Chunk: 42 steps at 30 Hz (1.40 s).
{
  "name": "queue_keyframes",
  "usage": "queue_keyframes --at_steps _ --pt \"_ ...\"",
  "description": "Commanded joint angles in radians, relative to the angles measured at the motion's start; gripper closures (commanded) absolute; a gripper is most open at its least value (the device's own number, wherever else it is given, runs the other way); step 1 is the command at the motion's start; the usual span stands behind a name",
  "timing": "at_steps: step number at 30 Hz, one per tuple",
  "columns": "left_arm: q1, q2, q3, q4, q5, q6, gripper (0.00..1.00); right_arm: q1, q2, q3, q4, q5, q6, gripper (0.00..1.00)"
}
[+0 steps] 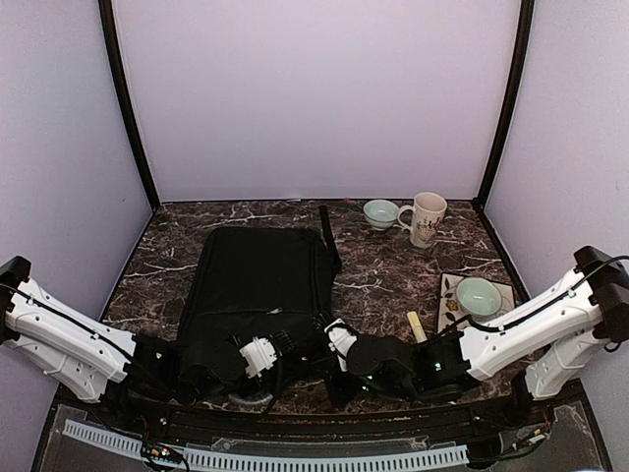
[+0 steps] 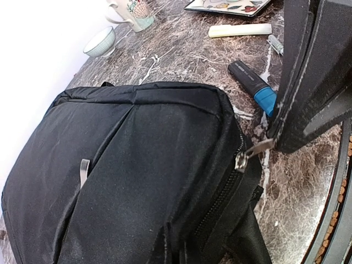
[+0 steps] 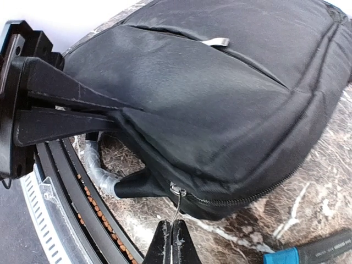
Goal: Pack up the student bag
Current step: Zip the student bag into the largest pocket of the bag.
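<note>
Left gripper (image 3: pixel 113 116): black, wedge-shaped fingers closed down on a pinch of fabric at the near corner of the student bag (image 1: pixel 257 285). The cloth puckers into a ridge between the tips.

Student bag: lies flat on the table (image 1: pixel 393 267), left of centre, with its near end between the two grippers. Matte black woven fabric, soft, broad rectangle with rounded corners. A seam line crosses the top panel, where a small flat silver tab (image 2: pixel 83 171) lies. Zip teeth run round the side wall. A narrow black strap (image 1: pixel 328 231) trails off its far right corner.

Right gripper (image 3: pixel 172 228): slim black fingers with white-scuffed edges, pressed fully together on the zipper pull (image 3: pixel 176 201). This is a thin silver piece hanging off the slider at the bag's near corner. From the left wrist view the pull stands out taut from the zip.

Table: dark brown marble pattern, white veins, glossy.

Right of the bag:
- A black marker (image 2: pixel 252 81) with a blue end lies flat, near the bag corner.
- A pale yellow stick (image 1: pixel 418 326) lies just beyond it.
- A flat square tray (image 1: pixel 505 289) has a pale green bowl (image 1: pixel 479 293) sitting on it.

Back right: a small green bowl (image 1: pixel 380 212) sits beside a cream mug (image 1: pixel 425 218) with a printed motif, upright.
</note>
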Motion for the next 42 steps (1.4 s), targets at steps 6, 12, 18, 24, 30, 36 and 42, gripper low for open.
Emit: queue_keyframes --at_steps 6,12,18,24,30,36,42 --pt "0.001 -0.038 0.008 -0.077 -0.118 -0.076 1.00 -0.136 -0.056 -0.074 -0.058 0.081 0.114 1.00" --pt "0.001 -0.085 0.014 -0.178 -0.176 -0.172 1.00 -0.180 -0.119 -0.138 -0.036 0.070 0.124 1.00" --pt "-0.001 -0.131 -0.021 -0.098 -0.032 -0.116 1.00 -0.226 -0.095 -0.156 0.104 0.018 0.045 1.00" --pt "-0.012 -0.101 -0.018 -0.062 0.049 -0.086 1.00 -0.332 0.034 -0.074 0.141 -0.046 0.026 1.00" --pt "-0.017 -0.068 -0.010 -0.062 0.072 -0.077 1.00 -0.360 0.104 -0.056 0.180 -0.120 0.007 1.00" --pt "-0.023 -0.045 0.013 -0.057 0.125 -0.073 0.78 -0.357 0.043 -0.108 0.155 -0.245 -0.024 0.97" --pt "-0.039 -0.158 -0.006 -0.013 0.189 -0.092 0.47 -0.325 -0.073 -0.110 0.025 -0.180 -0.028 0.60"
